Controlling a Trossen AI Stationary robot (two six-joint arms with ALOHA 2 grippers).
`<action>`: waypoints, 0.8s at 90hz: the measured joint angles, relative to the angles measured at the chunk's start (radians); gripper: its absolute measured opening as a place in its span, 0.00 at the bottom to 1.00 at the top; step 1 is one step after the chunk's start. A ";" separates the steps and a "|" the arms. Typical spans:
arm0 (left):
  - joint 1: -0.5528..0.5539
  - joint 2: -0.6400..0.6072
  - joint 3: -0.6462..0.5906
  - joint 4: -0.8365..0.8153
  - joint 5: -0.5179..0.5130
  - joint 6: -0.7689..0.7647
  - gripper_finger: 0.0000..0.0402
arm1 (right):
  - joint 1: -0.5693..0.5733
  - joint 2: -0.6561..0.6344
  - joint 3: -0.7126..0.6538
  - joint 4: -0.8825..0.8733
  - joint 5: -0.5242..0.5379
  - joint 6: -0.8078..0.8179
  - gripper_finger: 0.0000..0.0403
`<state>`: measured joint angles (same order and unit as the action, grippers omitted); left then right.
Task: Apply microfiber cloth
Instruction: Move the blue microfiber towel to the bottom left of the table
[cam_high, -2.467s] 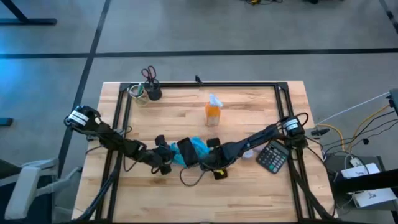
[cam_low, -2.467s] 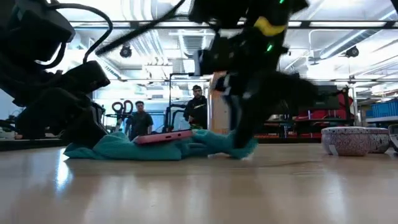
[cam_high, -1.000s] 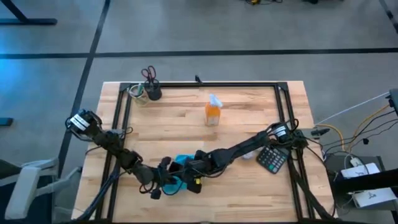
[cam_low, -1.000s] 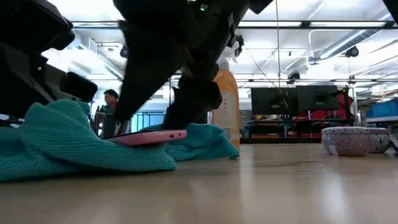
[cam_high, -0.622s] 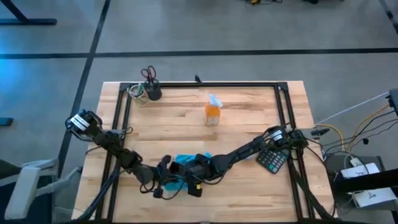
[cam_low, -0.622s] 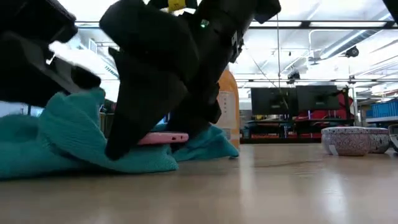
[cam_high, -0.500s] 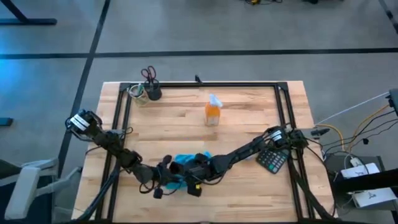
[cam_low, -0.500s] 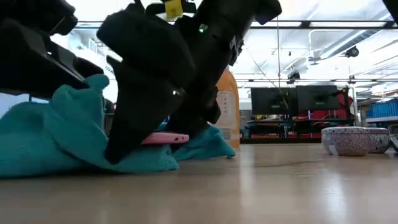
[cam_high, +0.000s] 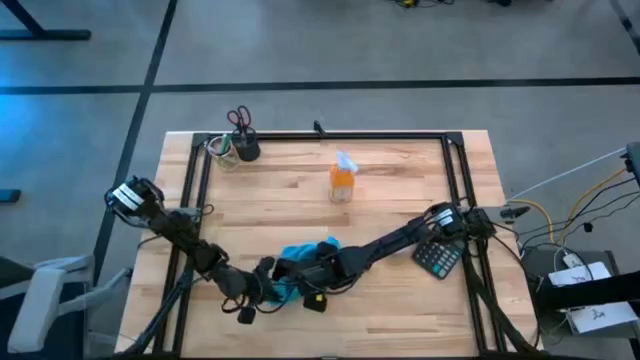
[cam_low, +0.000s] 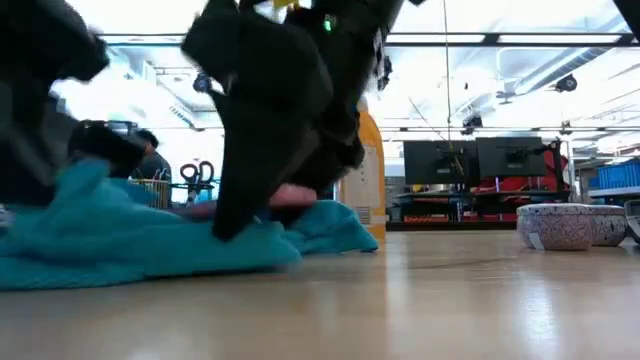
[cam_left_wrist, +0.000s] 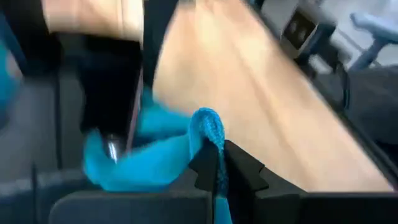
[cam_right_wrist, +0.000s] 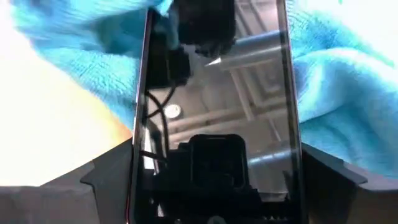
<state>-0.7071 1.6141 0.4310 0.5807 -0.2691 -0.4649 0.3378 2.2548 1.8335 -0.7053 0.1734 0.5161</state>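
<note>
Two grippers meet over table (cam_high: 400, 190) front half. Left gripper (cam_left_wrist: 219, 169) jaws clenched on microfiber cloth (cam_high: 303, 255) fold. Right gripper (cam_right_wrist: 214, 180) jaws grasping black phone (cam_right_wrist: 217, 93) edgewise above cloth. Orange spray bottle (cam_high: 343, 180) behind, calculator (cam_high: 438, 256) right, scissors cup (cam_high: 244, 143) far corner, bowl (cam_low: 566, 225) off right.

— You're running this in a lab or workshop, not a home?

— Yes. The wooden table (cam_high: 300, 210) stands in a black metal frame (cam_high: 330, 136) on a grey concrete floor (cam_high: 330, 50) marked with a dark line. Loose cables (cam_high: 560, 215) trail off its right side.

— And the room behind?

— Exposed ceiling ducts (cam_low: 250, 75), dark monitors (cam_low: 470, 160) (two, side by side), shelving, and a person (cam_low: 152, 160) standing farther off.
</note>
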 joint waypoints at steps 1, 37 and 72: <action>0.000 0.002 0.000 -0.009 0.000 -0.011 0.00 | 0.000 -0.002 0.007 -0.008 0.000 -0.003 0.79; -0.078 0.013 -0.064 -0.066 0.026 -0.324 0.00 | -0.022 -0.054 0.172 -0.385 0.141 -0.019 0.79; -0.360 -0.337 -0.125 -0.286 -0.152 -0.368 0.00 | -0.071 -0.061 -0.064 -0.466 0.167 0.090 0.79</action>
<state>-1.0666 1.2776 0.3057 0.2951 -0.4207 -0.8333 0.2672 2.1937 1.7696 -1.1709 0.3400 0.6065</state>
